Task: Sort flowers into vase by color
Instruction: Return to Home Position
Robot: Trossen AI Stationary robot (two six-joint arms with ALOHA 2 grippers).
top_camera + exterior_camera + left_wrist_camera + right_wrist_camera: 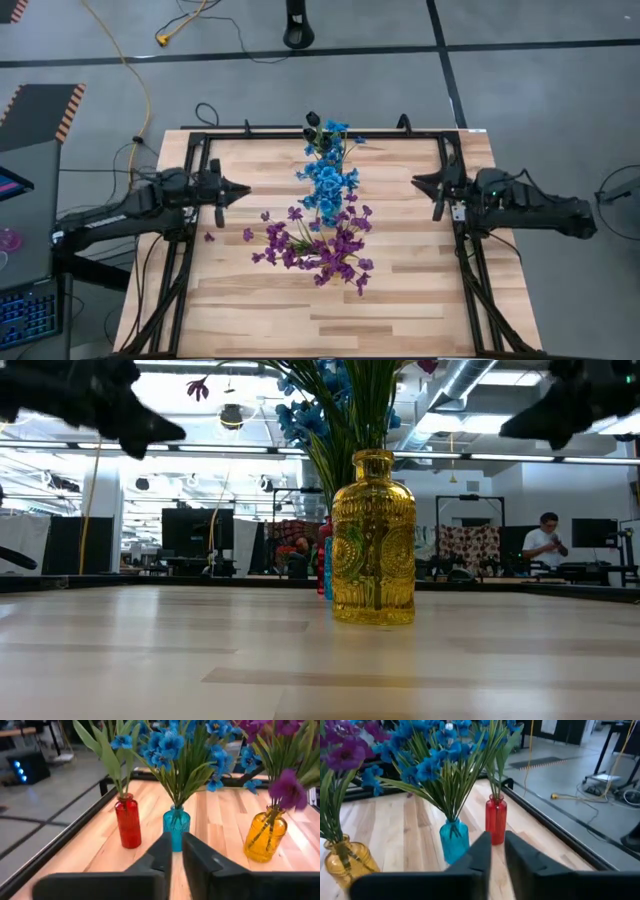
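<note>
Three small vases stand in a row down the table's middle. The red vase (128,822) at the far end holds leafy stems with dark buds (314,120). The teal vase (176,825) holds the blue flowers (330,178). The yellow vase (373,540) nearest the front holds the purple flowers (322,245). My left gripper (243,189) hovers at the table's left side and my right gripper (418,182) at its right side. Both point level at the vases, clear of them. Each has its fingers drawn together to a narrow slit with nothing between.
A black frame (205,135) runs along the table's left, far and right sides. One loose purple bloom (209,237) lies on the wood near the left arm. Bare wood (330,320) spreads in front of the yellow vase. People show in the room behind.
</note>
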